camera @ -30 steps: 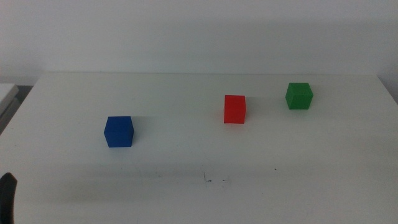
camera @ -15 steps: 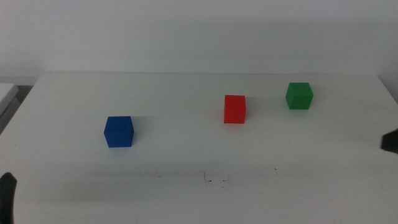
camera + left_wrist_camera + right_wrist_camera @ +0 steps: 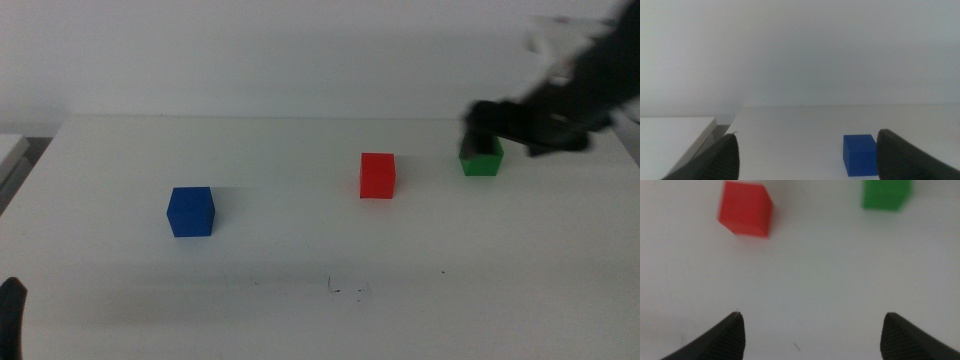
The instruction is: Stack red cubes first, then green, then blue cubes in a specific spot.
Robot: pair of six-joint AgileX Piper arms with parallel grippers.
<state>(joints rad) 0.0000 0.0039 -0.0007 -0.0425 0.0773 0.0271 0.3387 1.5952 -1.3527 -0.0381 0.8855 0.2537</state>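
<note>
Right gripper [image 3: 485, 122]: blurred in the middle view, reaching in from the right side above the table, jaws spread wide and empty in its wrist view. Left gripper [image 3: 805, 155]: low at the near left edge, likewise agape, grasping nothing, apparently waiting.

Nearest, toward the front of the white tabletop [image 3: 300, 320]: a few tiny dark scuffs [image 3: 348, 290] marking the specific spot, bare, no cube on it yet. Farther back and to the left: small matte deep blue cube [image 3: 190, 211], flat on the surface, well apart from the others. Beyond the scuffs: small matte bright red cube [image 3: 377, 175], untouched. Farthest, at the right: small matte green cube [image 3: 481, 160], partly hidden behind the right gripper.

Probably heading for red, due first in the stack; green merely lies along the approach.
</note>
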